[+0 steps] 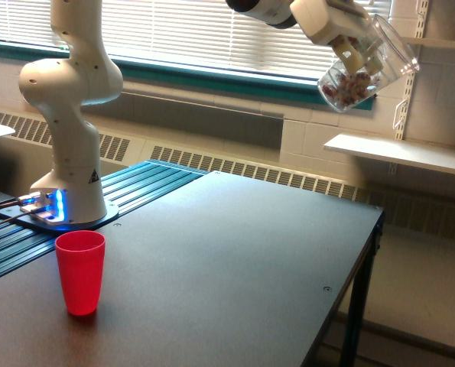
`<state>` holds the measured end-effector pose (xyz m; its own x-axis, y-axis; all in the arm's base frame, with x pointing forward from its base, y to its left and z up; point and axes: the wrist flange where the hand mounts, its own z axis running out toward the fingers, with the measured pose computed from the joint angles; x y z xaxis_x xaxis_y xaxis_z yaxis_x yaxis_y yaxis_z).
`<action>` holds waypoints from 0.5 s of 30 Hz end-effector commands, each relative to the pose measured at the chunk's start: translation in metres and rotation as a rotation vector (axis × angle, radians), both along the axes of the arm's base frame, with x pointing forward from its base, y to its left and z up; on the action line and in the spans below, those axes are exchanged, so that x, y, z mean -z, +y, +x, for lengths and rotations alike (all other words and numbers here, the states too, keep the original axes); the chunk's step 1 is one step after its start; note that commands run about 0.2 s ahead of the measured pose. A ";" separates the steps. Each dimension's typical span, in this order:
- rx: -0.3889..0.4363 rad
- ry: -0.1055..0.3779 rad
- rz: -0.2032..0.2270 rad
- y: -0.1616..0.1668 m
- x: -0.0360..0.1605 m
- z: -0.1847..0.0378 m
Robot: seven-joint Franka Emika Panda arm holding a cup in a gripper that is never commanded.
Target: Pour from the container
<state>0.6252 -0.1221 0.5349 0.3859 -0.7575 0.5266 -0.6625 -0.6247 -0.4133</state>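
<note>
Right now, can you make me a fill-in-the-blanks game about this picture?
1. The gripper holds a clear jug high above the ____.
2. The cup standing on the table is ____ in colour.
3. The jug is not upright; it is ____.
4. The cup stands near the robot's ____, far from the jug.

Missing words: table; red; tilted; base

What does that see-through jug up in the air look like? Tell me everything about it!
The clear jug looks like see-through plastic, shaped like a beaker. Small reddish and white pieces sit heaped at its lower end. It is tilted, its bottom pointing down toward the exterior view's left and its open rim up toward the right. The white gripper grasps it high above the dark table, near the window blinds. Only the gripper touches it, and nothing is spilling out.
</note>
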 end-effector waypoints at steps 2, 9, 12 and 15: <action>-0.068 0.143 0.009 0.015 0.066 -0.011; -0.040 0.185 0.061 0.019 0.080 -0.027; -0.035 0.205 0.051 0.029 0.081 -0.035; -0.026 0.210 0.064 0.037 0.081 -0.046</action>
